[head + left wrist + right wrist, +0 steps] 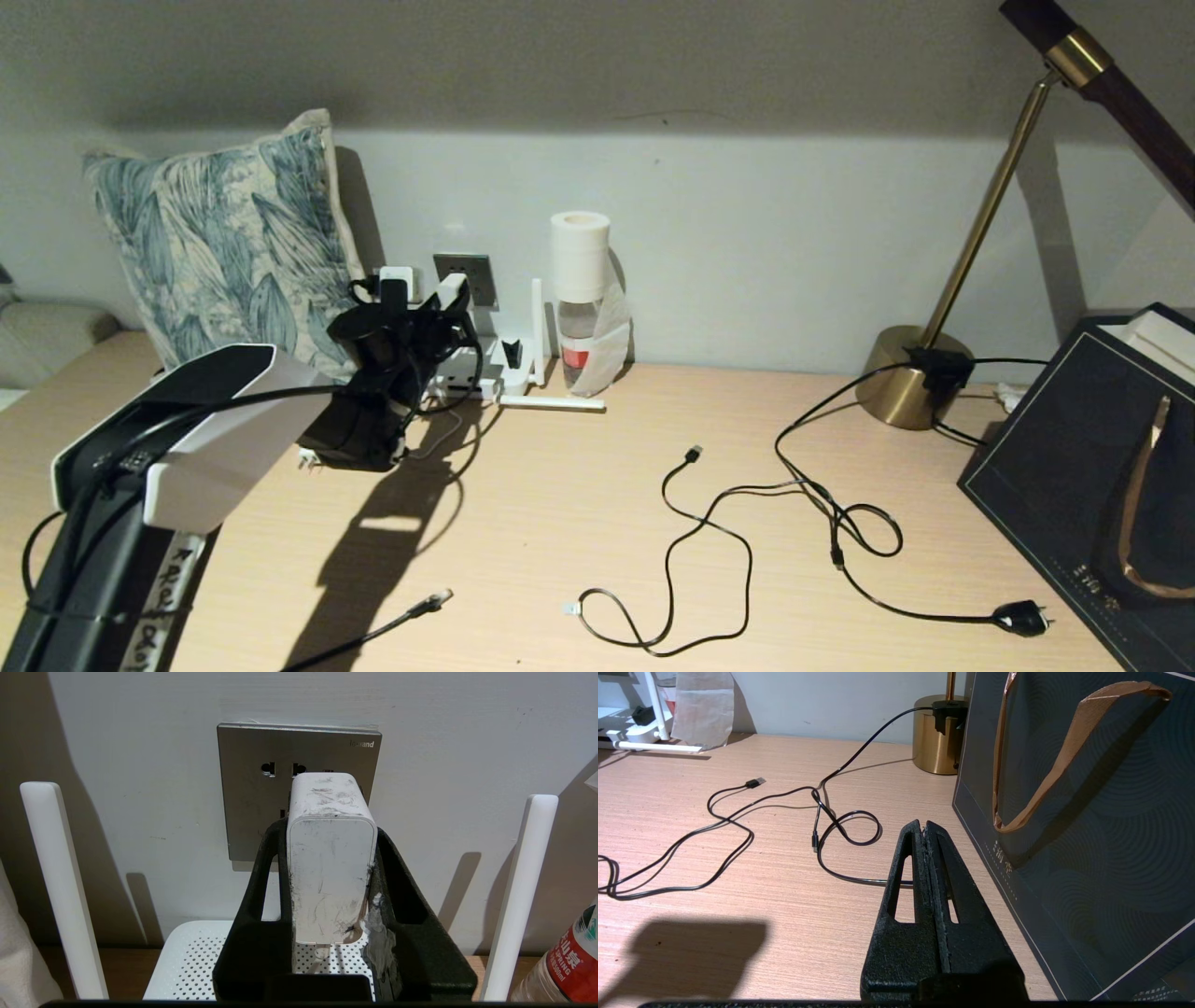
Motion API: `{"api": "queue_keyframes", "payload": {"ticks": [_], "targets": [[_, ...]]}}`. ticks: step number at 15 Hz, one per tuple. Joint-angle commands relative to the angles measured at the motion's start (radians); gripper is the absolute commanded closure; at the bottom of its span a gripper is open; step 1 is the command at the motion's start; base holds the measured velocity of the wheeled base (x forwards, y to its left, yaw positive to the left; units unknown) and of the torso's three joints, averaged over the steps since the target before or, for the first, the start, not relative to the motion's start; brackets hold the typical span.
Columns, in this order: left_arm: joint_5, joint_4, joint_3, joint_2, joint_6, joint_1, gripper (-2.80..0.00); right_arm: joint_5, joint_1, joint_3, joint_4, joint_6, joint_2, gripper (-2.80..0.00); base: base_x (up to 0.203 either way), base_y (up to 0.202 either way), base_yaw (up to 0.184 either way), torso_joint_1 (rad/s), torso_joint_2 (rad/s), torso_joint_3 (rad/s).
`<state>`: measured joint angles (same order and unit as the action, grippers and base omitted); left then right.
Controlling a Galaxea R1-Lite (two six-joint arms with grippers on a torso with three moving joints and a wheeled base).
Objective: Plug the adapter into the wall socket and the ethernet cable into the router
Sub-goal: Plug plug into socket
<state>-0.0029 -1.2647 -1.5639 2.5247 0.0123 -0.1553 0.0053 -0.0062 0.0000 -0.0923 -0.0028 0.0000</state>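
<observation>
My left gripper is shut on the white adapter, one black finger on each side. The adapter's front end is up against the grey wall socket and covers its lower holes; two upper holes stay visible, and the prongs are hidden. In the head view the adapter is at the wall socket, above the white router. The router lies right below the gripper. The ethernet cable's clear connector lies on the table's front. My right gripper hovers shut and empty beside the dark bag.
Two upright router antennas flank the left gripper. A water bottle with a paper roll stands right of the router, a leaf-print pillow to its left. A black USB cable, lamp cord, brass lamp base and dark bag lie on the right.
</observation>
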Motion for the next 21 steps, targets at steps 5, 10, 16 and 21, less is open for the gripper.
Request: {"api": "queue_keyframes", "payload": {"ticks": [5,10,16,21], "targets": [[0.001,-0.007,-0.010,0.013,0.003,0.007,0.00,0.001,0.000,0.035,-0.001,0.000,0.002,0.00,0.000,0.000,0.000,0.000,0.00,0.000],[0.000,-0.005,-0.015,0.014,0.003,0.013,0.00,0.001,0.000,0.035,-0.001,0.000,0.002,0.00,0.000,0.000,0.000,0.000,0.00,0.000],[-0.009,0.002,-0.053,0.031,0.004,0.013,0.00,0.001,0.000,0.035,-0.001,0.000,0.002,0.00,0.000,0.000,0.000,0.000,0.00,0.000],[-0.008,0.007,-0.068,0.042,0.003,0.013,0.00,0.001,0.000,0.035,-0.001,0.000,0.002,0.00,0.000,0.000,0.000,0.000,0.00,0.000]]}}
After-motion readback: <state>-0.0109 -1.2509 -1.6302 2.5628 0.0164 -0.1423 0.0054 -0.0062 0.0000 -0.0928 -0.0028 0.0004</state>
